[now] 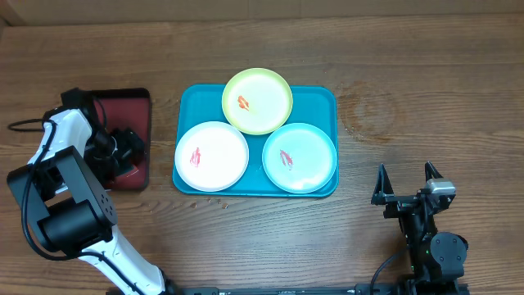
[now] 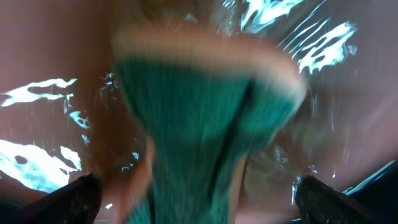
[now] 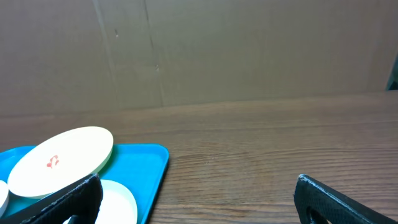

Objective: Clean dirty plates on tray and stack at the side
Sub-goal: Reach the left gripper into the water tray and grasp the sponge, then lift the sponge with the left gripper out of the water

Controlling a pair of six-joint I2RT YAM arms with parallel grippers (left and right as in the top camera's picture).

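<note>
Wooden table (image 1: 442, 82) bears the turquoise tray (image 1: 323, 100); on it lie the white plate (image 1: 211, 156), yellow-green plate (image 1: 257, 100) and mint plate (image 1: 300, 157), each red-smeared; left gripper (image 1: 127, 147) hangs over the dark-red tray (image 1: 135, 102), jaws apart, a blurred green sponge (image 2: 199, 124) between them; right gripper (image 1: 405, 182) stands spread and empty, right of the turquoise tray.

Blue tray (image 1: 321, 102) loaded, all smeared red
White plate (image 1: 211, 156), mint plate (image 1: 300, 157) laid flat at front; yellow-green plate (image 1: 257, 100) tilted behind, overhanging rim.
</note>
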